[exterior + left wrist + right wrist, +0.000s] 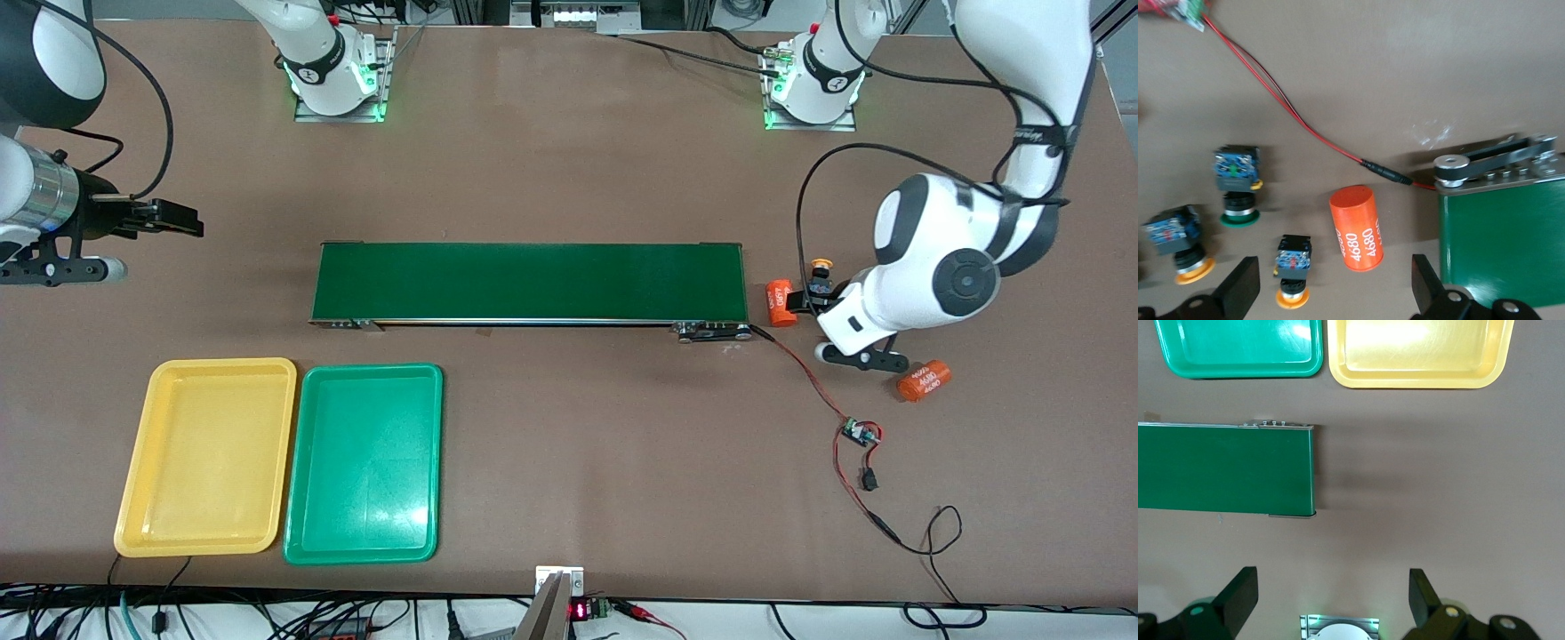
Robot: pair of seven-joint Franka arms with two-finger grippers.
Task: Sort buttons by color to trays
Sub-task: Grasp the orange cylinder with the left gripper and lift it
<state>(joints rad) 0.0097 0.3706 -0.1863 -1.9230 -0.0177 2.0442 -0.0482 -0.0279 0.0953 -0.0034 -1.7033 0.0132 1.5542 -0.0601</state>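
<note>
Lying on sides near left arm's end of conveyor belt (1505,233): yellow buttons (1293,273) (1178,243), green button (1238,183), bodies and caps in line along table. Orange cylinder (1357,229) beside them reads "4680". Left gripper (1335,287) over them, fingers wide, empty. Right gripper (1331,600) waits spread, empty. Yellow tray (209,458) beside green tray (364,462), long axes toward robots.

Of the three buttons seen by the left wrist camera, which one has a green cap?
The green button lies farthest from the left gripper's fingertips in the left wrist view. The other two buttons have yellow-orange caps.
</note>
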